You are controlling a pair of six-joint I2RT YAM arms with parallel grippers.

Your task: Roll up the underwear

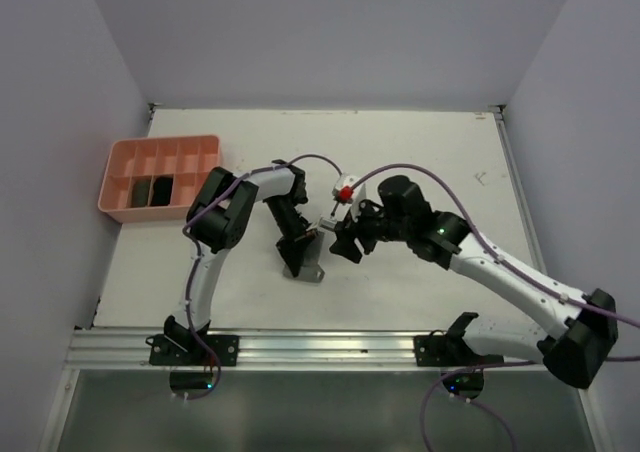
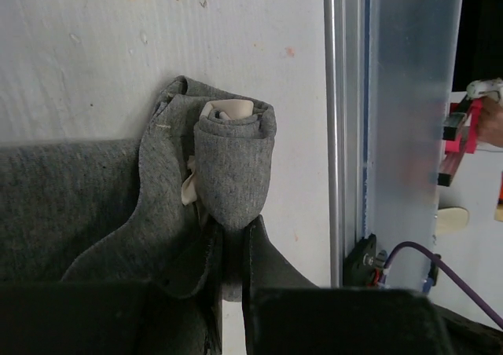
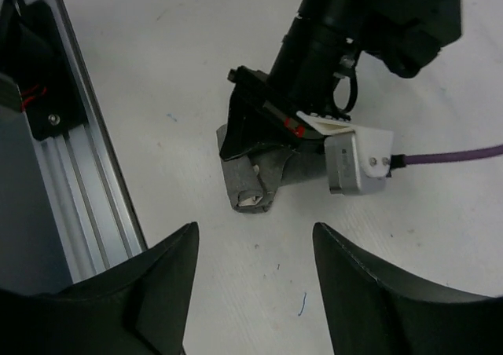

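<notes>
A grey underwear (image 1: 306,261) lies on the white table near the middle, partly rolled. In the left wrist view its rolled end (image 2: 233,162) shows a cream inner layer, and the flat part (image 2: 71,206) spreads to the left. My left gripper (image 2: 233,241) is shut on the near end of the roll; it also shows in the top view (image 1: 297,238). My right gripper (image 1: 345,242) is open and empty just right of the garment. In the right wrist view it (image 3: 253,233) hovers in front of the roll (image 3: 253,184), not touching it.
A pink compartment tray (image 1: 120,162) stands at the far left, with two dark rolls (image 1: 151,189) in its front compartments. The aluminium rail (image 1: 320,347) runs along the near table edge. A red and white piece (image 1: 345,191) sits on the right arm's wrist.
</notes>
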